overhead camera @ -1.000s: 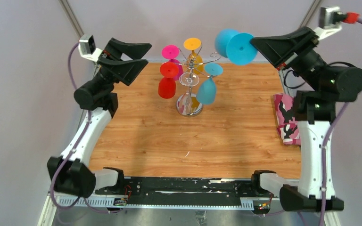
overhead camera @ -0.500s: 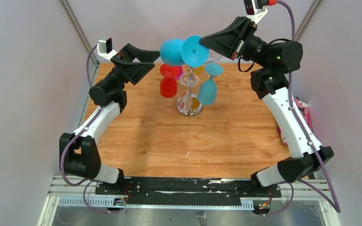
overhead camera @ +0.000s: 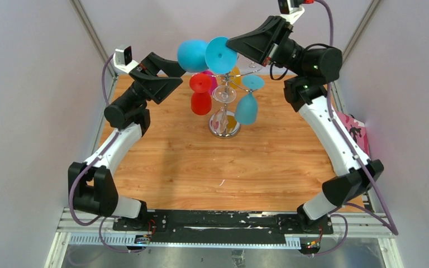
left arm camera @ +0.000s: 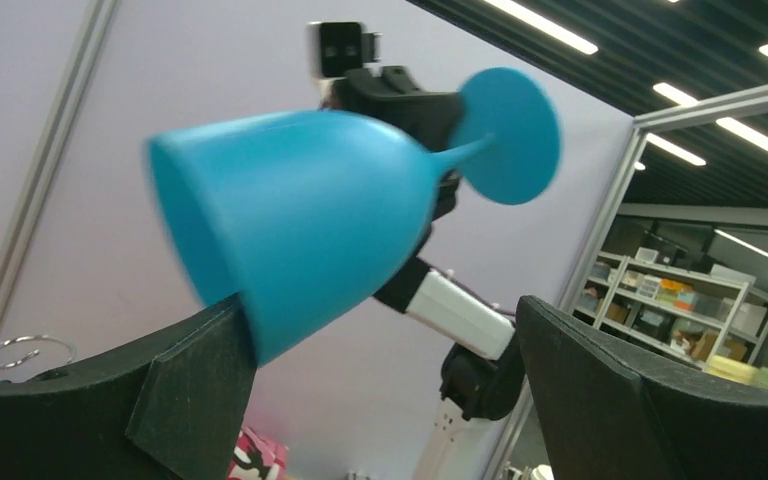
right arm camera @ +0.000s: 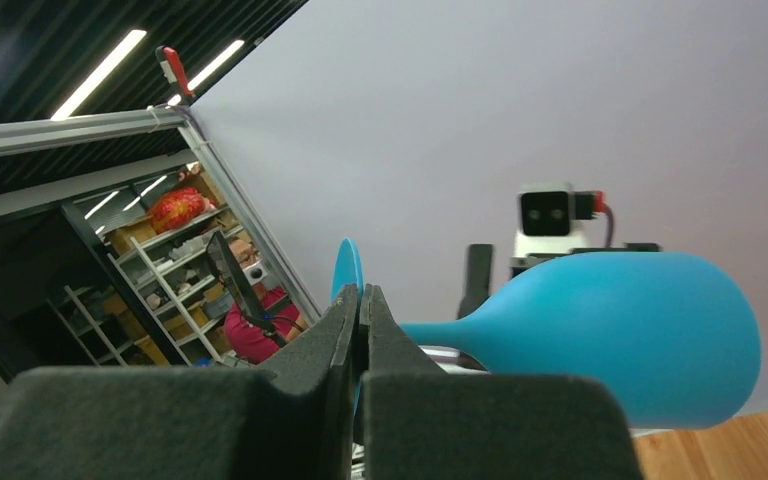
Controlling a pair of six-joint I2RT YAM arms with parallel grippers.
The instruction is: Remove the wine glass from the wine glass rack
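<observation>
Gaping wide, the jaws of my left gripper (overhead camera: 180,73) held nothing, though the bowl of the blue wine glass (overhead camera: 192,54) sat right at their mouth. I saw that glass lying sideways in the air, off and above the wine glass rack (overhead camera: 223,131) on the counter (overhead camera: 201,167), my right gripper's (overhead camera: 233,47) jaws clamped at its foot end.

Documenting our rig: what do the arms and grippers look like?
White links, black joints on left arm and right arm. Broad black wedge-shaped fingers on left gripper and right gripper. Purple cables trail each arm; a small silver camera tops each wrist.
</observation>
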